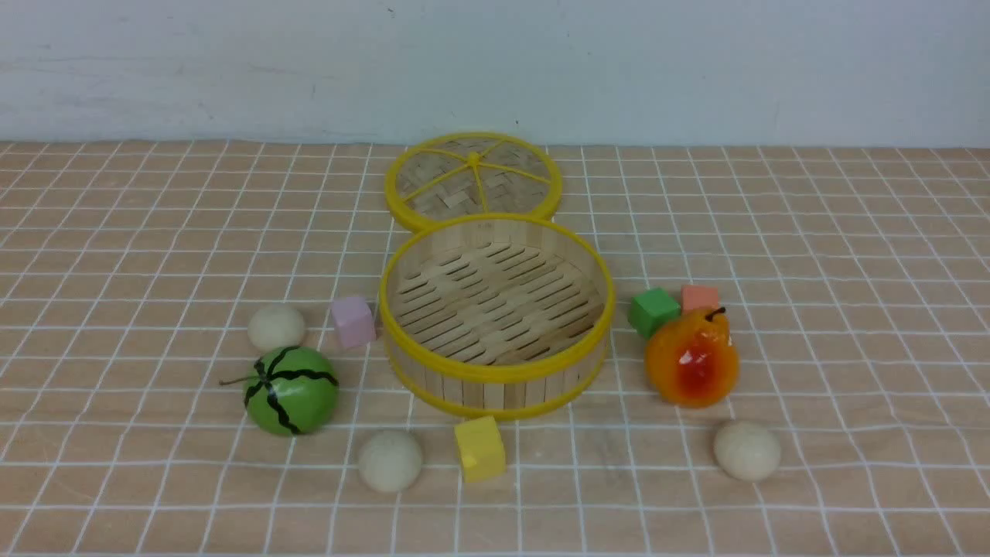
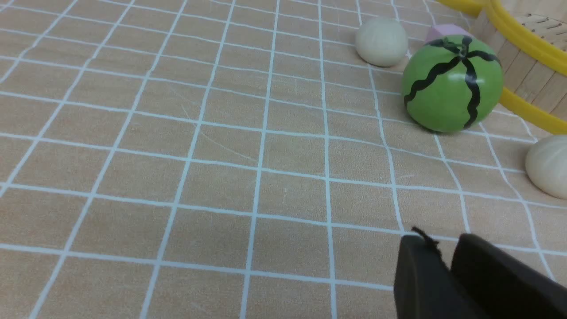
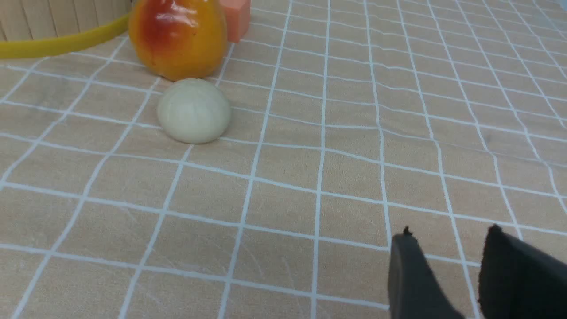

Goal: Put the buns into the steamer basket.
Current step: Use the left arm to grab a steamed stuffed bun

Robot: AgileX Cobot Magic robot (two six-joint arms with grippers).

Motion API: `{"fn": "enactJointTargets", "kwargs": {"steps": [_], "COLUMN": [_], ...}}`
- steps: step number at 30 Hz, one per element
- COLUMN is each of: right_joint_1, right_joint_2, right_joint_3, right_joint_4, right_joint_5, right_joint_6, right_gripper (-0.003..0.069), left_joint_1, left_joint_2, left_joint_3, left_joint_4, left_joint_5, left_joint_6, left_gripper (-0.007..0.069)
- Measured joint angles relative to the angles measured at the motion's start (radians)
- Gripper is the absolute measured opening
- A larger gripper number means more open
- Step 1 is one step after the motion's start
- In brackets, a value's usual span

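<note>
Three cream-white buns lie on the checked cloth: one (image 1: 276, 327) behind the melon, one (image 1: 390, 460) in front of the steamer basket, one (image 1: 747, 450) at the front right. The steamer basket (image 1: 495, 377) stands in the middle with nothing in it. Neither gripper shows in the front view. In the left wrist view my left gripper (image 2: 443, 241) hangs over bare cloth, jaws almost together and empty, well short of two buns (image 2: 381, 42) (image 2: 549, 166). My right gripper (image 3: 449, 235) stands open and empty, apart from a bun (image 3: 193, 110).
A green striped melon (image 1: 291, 389) sits left of the basket and an orange-red pear (image 1: 691, 360) right of it. The flat woven lid (image 1: 472, 178) lies behind the basket. Pink (image 1: 353, 321), yellow (image 1: 479, 449), green (image 1: 653, 311) and orange (image 1: 700, 297) cubes lie around it.
</note>
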Motion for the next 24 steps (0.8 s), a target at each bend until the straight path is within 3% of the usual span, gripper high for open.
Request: {"fn": "enactJointTargets", "kwargs": {"steps": [24], "right_joint_1": [0.0], "right_joint_2": [0.0], "right_joint_3": [0.0], "right_joint_4": [0.0], "right_joint_5": [0.0], "right_joint_6": [0.0], "right_gripper": [0.0241], "left_joint_1": [0.0], "left_joint_2": [0.0], "left_joint_3": [0.0], "left_joint_4": [-0.001], "left_joint_5": [-0.008], "left_joint_6": [-0.001], "left_gripper": [0.0106]}}
